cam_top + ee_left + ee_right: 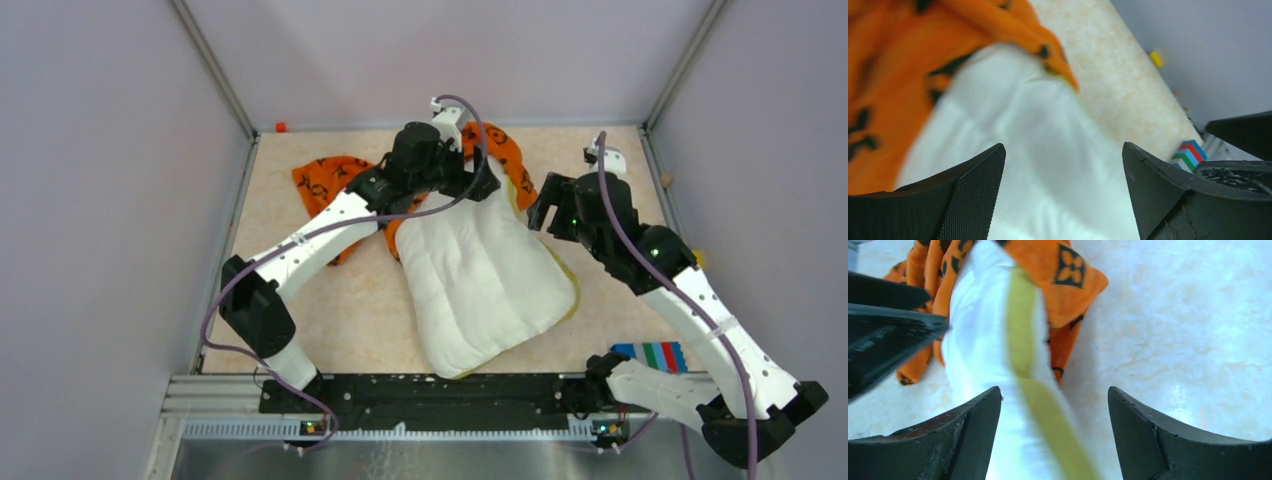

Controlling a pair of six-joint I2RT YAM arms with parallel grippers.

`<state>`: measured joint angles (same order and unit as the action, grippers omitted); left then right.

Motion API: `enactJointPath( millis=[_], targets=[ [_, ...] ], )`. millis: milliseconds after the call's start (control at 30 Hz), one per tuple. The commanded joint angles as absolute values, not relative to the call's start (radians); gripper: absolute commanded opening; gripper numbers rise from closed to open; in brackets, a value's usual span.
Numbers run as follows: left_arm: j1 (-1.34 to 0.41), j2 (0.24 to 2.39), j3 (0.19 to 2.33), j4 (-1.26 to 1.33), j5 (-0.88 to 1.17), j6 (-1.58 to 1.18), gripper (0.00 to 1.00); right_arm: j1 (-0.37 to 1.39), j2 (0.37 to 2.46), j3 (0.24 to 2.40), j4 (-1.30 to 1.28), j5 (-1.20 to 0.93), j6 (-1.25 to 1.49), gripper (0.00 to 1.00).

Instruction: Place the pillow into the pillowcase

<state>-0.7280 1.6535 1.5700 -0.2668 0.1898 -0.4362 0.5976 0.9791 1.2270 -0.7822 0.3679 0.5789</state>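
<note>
The white quilted pillow (485, 285) lies slanted on the table, its far end tucked into the crumpled orange pillowcase (325, 180), which bunches at the back left and wraps round the pillow's far corner (505, 150). My left gripper (482, 186) hovers open over the pillow's far end; white pillow (1048, 165) shows between its fingers, orange pillowcase (893, 85) beyond. My right gripper (540, 210) stands open beside the pillow's right edge. The yellow trim (1033, 390) runs between its fingers, with the pillowcase (1063, 275) further ahead. Neither holds anything.
A small block with blue, green and red stripes (650, 354) lies at the near right by the right arm's base. Grey walls close the table on three sides. A small orange object (281, 127) sits at the back left corner.
</note>
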Motion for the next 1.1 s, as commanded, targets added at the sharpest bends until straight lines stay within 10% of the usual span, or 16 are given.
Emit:
enactJointPath(
  millis=[0, 633, 767, 833, 967, 1067],
  targets=[
    [-0.69, 1.591, 1.548, -0.297, 0.073, -0.348, 0.94, 0.546, 0.996, 1.258, -0.829, 0.438, 0.555, 0.77],
    [-0.632, 1.935, 1.592, -0.284, -0.15, -0.146, 0.77, 0.502, 1.037, 0.714, -0.451, 0.062, 0.695, 0.77],
    [-0.632, 1.986, 1.616, -0.342, -0.208, -0.181, 0.31, 0.502, 1.114, 0.649, -0.357, 0.066, 0.698, 0.75],
    [-0.635, 1.974, 1.629, -0.399, -0.185, -0.201, 0.0, 0.502, 1.176, 0.656, -0.301, 0.05, 0.69, 0.66],
    [-0.71, 1.849, 1.629, -0.491, -0.132, -0.211, 0.0, 0.502, 1.302, 0.745, -0.253, 0.029, 0.668, 0.08],
    [-0.799, 1.746, 1.633, -0.556, -0.031, -0.253, 0.0, 0.502, 1.382, 0.862, -0.26, 0.039, 0.652, 0.0]
  ],
)
